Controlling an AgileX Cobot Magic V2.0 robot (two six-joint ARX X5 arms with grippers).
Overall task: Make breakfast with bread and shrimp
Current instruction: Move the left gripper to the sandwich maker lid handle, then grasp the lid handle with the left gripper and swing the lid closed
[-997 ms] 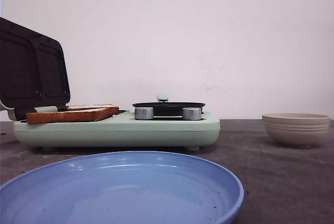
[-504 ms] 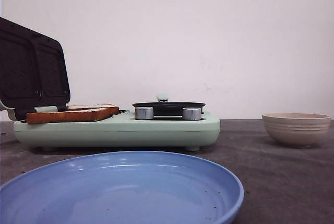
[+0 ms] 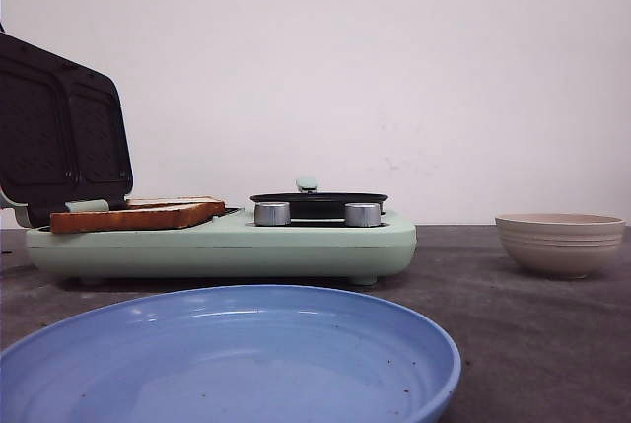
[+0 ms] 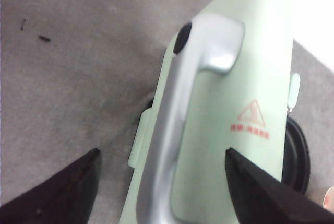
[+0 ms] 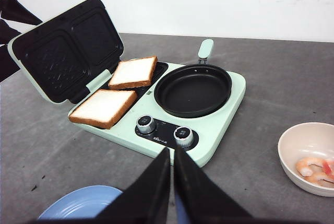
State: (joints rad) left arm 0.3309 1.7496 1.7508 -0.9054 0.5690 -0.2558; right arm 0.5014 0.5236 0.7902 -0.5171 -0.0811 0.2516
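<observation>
Two slices of bread (image 5: 133,72) (image 5: 103,107) lie flat on the dark plates of the mint-green sandwich maker (image 5: 214,125). In the front view they show edge-on (image 3: 133,216). The shrimp (image 5: 313,166) lie in the beige bowl (image 5: 292,135) to the right. My left gripper (image 4: 162,151) is open, with its fingers either side of the silver handle (image 4: 182,130) on the back of the raised lid (image 4: 245,78), not touching it. My right gripper (image 5: 170,150) is shut and empty, above the table in front of the knobs.
A black frying pan (image 5: 193,89) sits on the appliance's right half. A blue plate (image 3: 227,354) lies near the front edge. The lid (image 3: 59,137) stands open at the left. The bowl (image 3: 559,244) stands at the right on the grey table.
</observation>
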